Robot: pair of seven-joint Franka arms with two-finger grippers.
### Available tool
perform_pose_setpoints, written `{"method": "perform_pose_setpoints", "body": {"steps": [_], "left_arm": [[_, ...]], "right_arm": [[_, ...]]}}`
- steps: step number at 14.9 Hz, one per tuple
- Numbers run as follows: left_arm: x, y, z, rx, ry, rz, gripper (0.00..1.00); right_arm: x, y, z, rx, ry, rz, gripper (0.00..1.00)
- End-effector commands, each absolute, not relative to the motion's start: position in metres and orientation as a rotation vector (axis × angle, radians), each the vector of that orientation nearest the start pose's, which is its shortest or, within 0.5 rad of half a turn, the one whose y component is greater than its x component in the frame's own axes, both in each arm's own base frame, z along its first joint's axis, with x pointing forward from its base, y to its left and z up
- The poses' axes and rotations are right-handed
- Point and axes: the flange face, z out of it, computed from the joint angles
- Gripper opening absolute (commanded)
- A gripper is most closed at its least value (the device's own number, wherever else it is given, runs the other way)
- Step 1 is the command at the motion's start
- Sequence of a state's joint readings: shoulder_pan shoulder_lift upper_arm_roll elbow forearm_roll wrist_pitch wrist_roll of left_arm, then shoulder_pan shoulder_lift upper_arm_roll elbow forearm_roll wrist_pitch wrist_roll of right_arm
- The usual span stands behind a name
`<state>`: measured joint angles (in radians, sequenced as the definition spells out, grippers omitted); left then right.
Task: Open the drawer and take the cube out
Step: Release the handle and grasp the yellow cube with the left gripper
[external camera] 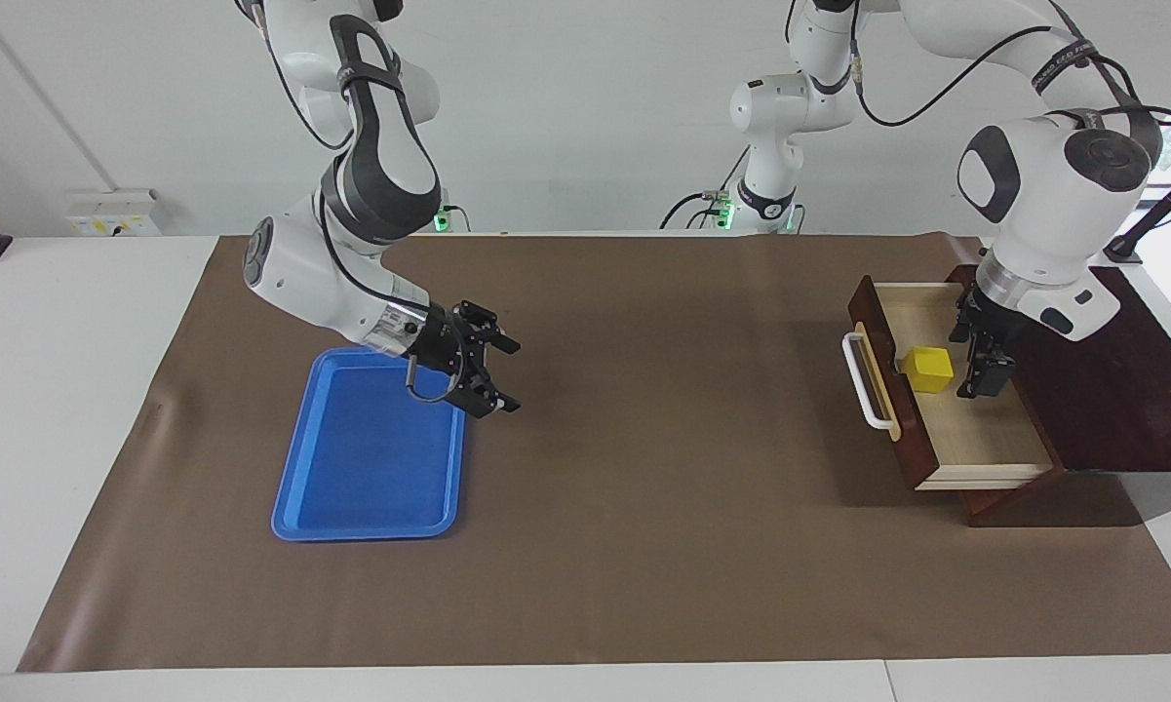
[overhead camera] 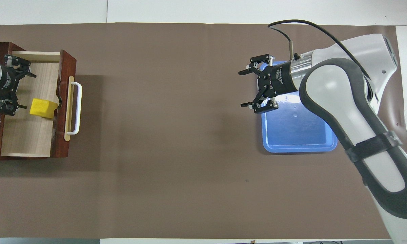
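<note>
Left gripper (external camera: pixel 981 363) angled down above pulled-out drawer (external camera: pixel 975 444), fingers spread, empty, beside cube (external camera: pixel 927 370). Right gripper (external camera: pixel 492 373) wide open, empty, over tray (external camera: pixel 366 487) edge.

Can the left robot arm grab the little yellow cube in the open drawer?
Probably yes. The dark wooden drawer is pulled open, nothing covers the small yellow cube, and the open left gripper hangs right beside it.

drawer (external camera: pixel 965 429): dark reddish-brown, white bar handle, pale wood interior, pulled open at the left arm's end of the counter | cube (external camera: pixel 927 369): small, bright yellow, flat on drawer floor, at the front panel, near 3 o'clock of the interior's middle
</note>
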<state>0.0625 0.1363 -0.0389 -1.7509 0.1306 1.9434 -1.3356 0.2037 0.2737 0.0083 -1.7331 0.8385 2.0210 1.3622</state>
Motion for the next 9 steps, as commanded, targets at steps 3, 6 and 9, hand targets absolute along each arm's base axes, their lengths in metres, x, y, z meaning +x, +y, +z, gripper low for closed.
{"method": "perform_pose_setpoints", "body": {"steps": [3,6,9], "left_arm": [[0.589,0.046,0.475,-2.353,-2.012,-0.182,1.0],[0.589,0.044,0.459,-2.275,-2.121,-0.201,1.0],[0.585,0.042,0.449,-2.209,-2.18,-0.178,1.0]], "right_arm": [[0.611,0.177,0.441,-1.826,1.704,0.707,1.0],[0.611,0.177,0.441,-1.827,1.703,0.706,1.0],[0.61,0.177,0.44,-1.829,1.702,0.705,1.0]]}}
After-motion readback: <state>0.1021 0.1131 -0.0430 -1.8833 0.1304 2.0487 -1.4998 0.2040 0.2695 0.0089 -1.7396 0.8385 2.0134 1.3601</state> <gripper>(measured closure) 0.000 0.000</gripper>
